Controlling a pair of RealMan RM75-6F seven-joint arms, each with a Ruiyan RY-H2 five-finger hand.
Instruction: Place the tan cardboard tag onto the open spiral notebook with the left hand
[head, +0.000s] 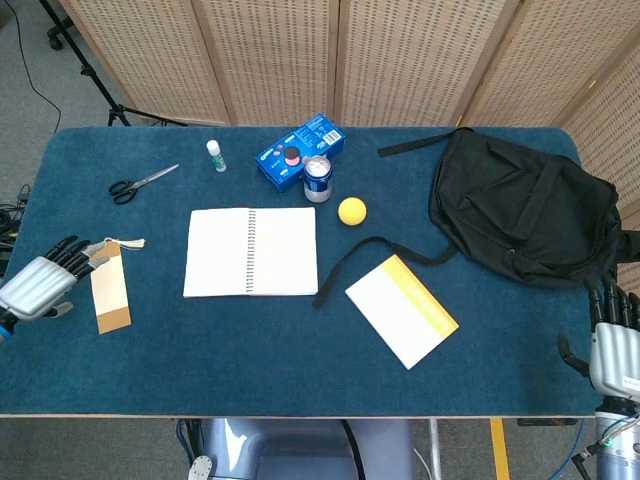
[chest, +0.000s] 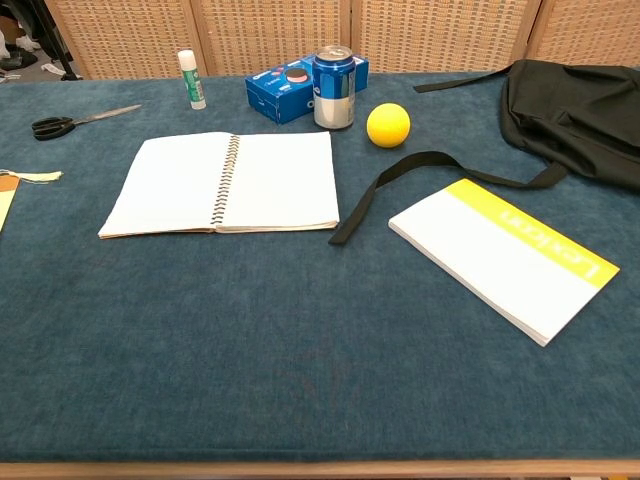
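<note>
Tan cardboard tag (head: 110, 290), flat rectangular strip w/ pale centre panel, brown ends and a short string loop at its far end, lies on the blue napped-cloth table (head: 250, 350) near the left edge, well apart from the open spiral notebook (head: 251, 252). Not on the notebook yet. In chest view only a sliver of the tag shows at the left border.

Left hand (head: 45, 285): silver shell, black fingers, low over the table just left of the tag. Fingers stretched toward the tag's top end, spread slightly, holding nothing; fingertips (head: 88, 250) at or over the tag's upper left corner, contact can't be told.

Right hand (head: 612, 345): near right table edge, fingers extended upward, side by side, thumb out to the side, nothing in it.

Notebook: blank white pages, wire coil down the middle, lying flat.

Other items:
- black-handled scissors (head: 140, 183), far left
- small white glue stick w/ green label (head: 216, 155), upright
- blue cardboard box (head: 300, 152) w/ blue-silver drink can (head: 317, 179) just beside it
- smooth yellow ball (head: 352, 211)
- black fabric backpack (head: 525, 210), slumped, one strap (head: 350, 265) trailing toward the notebook
- white pad w/ yellow band (head: 402, 310), lying at an angle, strap end near its corner.
</note>
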